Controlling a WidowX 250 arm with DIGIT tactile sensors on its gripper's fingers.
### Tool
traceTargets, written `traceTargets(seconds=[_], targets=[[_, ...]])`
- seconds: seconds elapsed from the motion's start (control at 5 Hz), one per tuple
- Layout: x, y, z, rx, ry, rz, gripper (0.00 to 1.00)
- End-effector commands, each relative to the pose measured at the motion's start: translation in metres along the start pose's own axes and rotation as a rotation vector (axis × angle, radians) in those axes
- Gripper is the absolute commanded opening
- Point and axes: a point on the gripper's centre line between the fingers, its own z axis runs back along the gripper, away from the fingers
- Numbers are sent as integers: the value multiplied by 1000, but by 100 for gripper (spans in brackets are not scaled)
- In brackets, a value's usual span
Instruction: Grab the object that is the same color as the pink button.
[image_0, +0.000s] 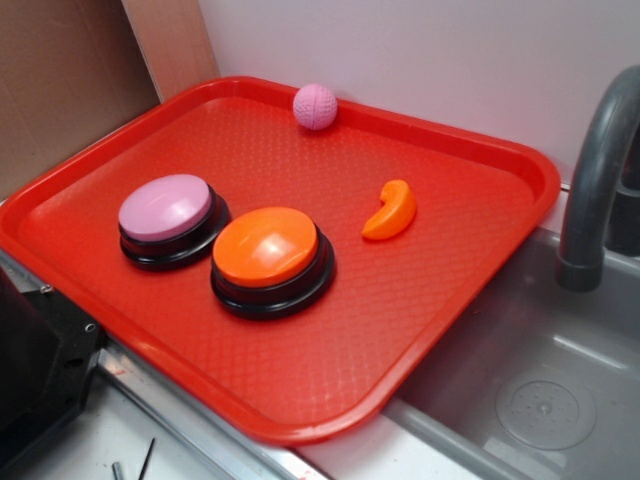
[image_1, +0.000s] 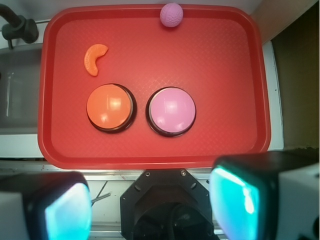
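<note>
- I can read no text, label, brand, number or sign in either of my views.
- The red tray (image_0: 480, 150) carries only a woven surface pattern, with no lettering.
- The pink button (image_1: 172, 110) and the orange button (image_1: 110, 107) have plain domed tops without marks.
- The sink (image_0: 560, 330), at about 4 o'clock in the exterior view, shows no writing.

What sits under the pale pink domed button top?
The pale pink domed button sits on a round black base, which rests on the red plastic tray. The tray surface directly beneath the base is covered and cannot be seen.
</note>
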Motion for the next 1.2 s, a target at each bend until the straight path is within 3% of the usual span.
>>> traceTargets(seconds=[0.0, 0.4, 0.6, 1.0], targets=[[0, 0, 0, 0, 0, 0, 100], [31, 3, -26, 39, -54, 37, 100], [59, 6, -45, 57, -155, 50, 100], [120, 19, -101, 135, -242, 87, 100]])
